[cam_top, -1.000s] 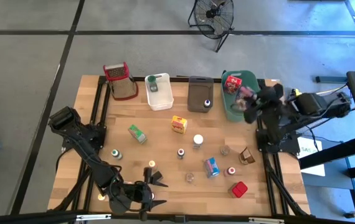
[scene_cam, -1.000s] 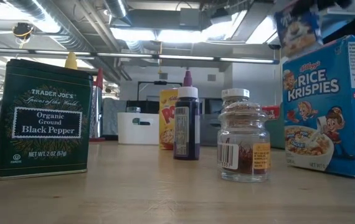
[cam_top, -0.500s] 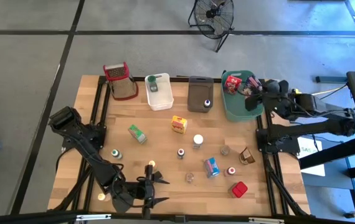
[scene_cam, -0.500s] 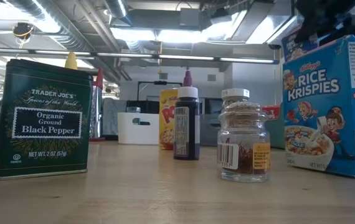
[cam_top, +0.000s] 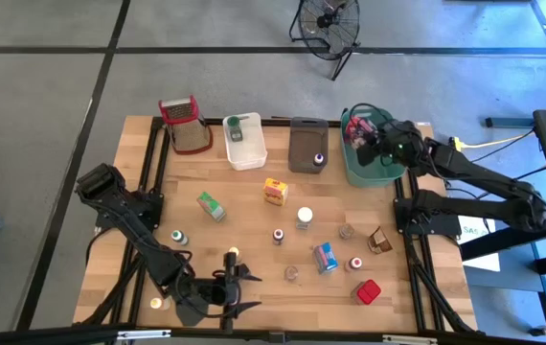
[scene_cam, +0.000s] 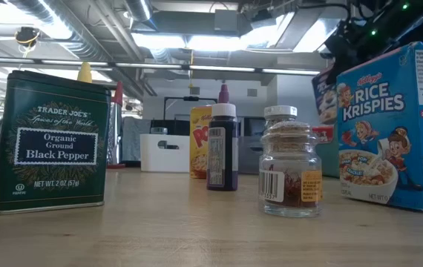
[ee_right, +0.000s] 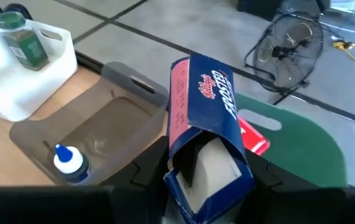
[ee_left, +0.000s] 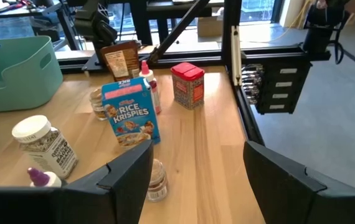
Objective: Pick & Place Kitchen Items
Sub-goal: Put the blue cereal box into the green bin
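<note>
The right claw pinched a blue cereal box over the green tub; a skewed release could have wedged it on the red tin inside. The left claw hung spread and empty near the wooden worktop, where other items lay scattered; a fan stood on the grey floor beyond.

bottle in tub, jar in tub

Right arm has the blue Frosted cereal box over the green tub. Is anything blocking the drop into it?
Nothing visible blocks it. The right gripper holds the blue Frosted cereal box above the green tub. A red item already lies inside, under the box, but open floor shows beside it.
</note>
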`<state>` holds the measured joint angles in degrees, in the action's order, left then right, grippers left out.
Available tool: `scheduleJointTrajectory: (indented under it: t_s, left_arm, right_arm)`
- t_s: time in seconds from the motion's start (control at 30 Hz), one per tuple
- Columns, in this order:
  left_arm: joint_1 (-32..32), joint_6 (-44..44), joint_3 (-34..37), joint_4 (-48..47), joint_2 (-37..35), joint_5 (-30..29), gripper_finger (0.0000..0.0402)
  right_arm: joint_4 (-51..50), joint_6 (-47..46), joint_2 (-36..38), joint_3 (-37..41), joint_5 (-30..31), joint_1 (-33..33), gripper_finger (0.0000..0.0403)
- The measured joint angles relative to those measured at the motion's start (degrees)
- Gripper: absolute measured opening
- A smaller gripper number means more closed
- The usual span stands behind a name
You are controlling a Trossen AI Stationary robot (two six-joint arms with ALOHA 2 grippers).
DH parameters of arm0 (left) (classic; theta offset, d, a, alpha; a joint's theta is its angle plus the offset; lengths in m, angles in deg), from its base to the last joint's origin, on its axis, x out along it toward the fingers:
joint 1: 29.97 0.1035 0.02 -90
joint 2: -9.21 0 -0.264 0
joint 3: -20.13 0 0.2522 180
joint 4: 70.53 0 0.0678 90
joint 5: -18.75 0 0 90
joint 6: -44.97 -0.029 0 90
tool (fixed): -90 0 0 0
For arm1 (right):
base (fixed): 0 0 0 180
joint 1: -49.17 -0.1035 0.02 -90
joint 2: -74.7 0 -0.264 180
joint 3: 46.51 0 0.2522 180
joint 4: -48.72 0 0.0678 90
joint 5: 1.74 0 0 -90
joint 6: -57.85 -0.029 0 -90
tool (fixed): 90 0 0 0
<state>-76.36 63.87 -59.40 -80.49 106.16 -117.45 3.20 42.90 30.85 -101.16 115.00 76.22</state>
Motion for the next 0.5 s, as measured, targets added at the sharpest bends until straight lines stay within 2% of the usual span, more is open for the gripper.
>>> scheduleJointTrajectory:
  t_s: [0.3, 0.5]
  left_arm:
    - [0.0, 1.4, 0.0, -0.8, 0.0, 0.0, 0.0245]
    - [0.0, 4.1, 0.0, -0.8, 0.0, 0.0, 0.0245]
  right_arm:
    - [1.0, 9.1, 0.0, 2.4, -10.3, 7.7, 0.0134]
    - [7.8, 12.1, 0.0, 6.6, -15.9, 11.6, 0.0134]
